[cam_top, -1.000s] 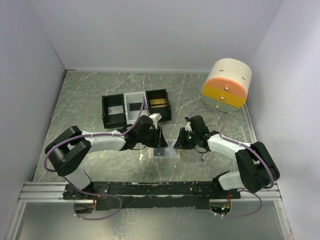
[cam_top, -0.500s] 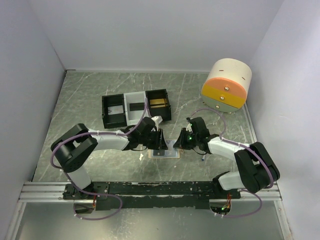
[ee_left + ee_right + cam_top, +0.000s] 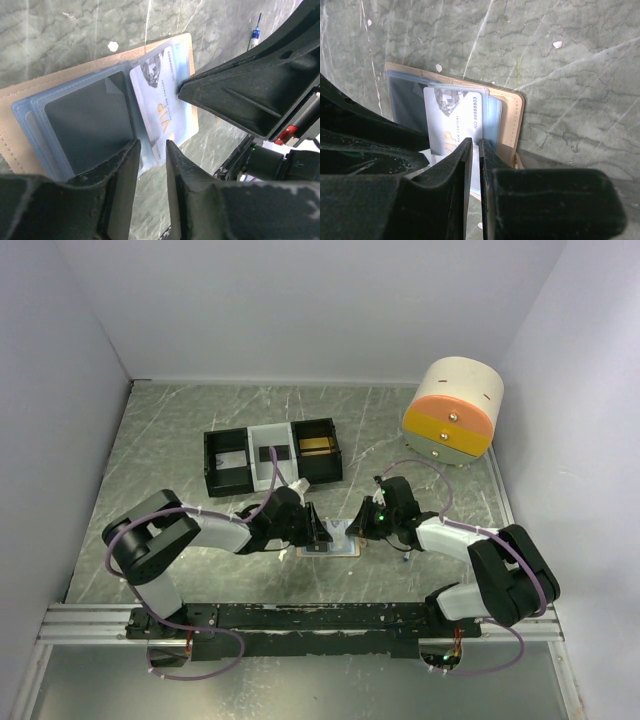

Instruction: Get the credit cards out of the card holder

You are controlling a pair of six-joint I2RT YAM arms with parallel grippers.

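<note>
Both pairs of fingers have drawn closer together over the card holder (image 3: 60, 78), and the left gripper (image 3: 151, 148) has come down a little, staying over the holder. The right gripper (image 3: 474, 145) has hardly shifted.

The holder lies open and flat, near the middle of the near edge, between the two grippers. A white card (image 3: 162, 95) sticks part-way out of its pale blue sleeves toward the right side. A dark card (image 3: 87, 125) sits fully inside the sleeve beside it.

The right fingers leave only a slit between them, with their tips at the white card's exposed edge. Whether the card is actually nipped cannot be told. The left fingers stand narrowly apart, straddling the near edge of the sleeves, and are not clearly clamped on anything.

Judging from this, the first card is being worked loose while the left arm steadies the holder, and no card is out yet. The three-compartment tray (image 3: 249, 455) and the rounded chest of drawers in the far right corner sit as before.
</note>
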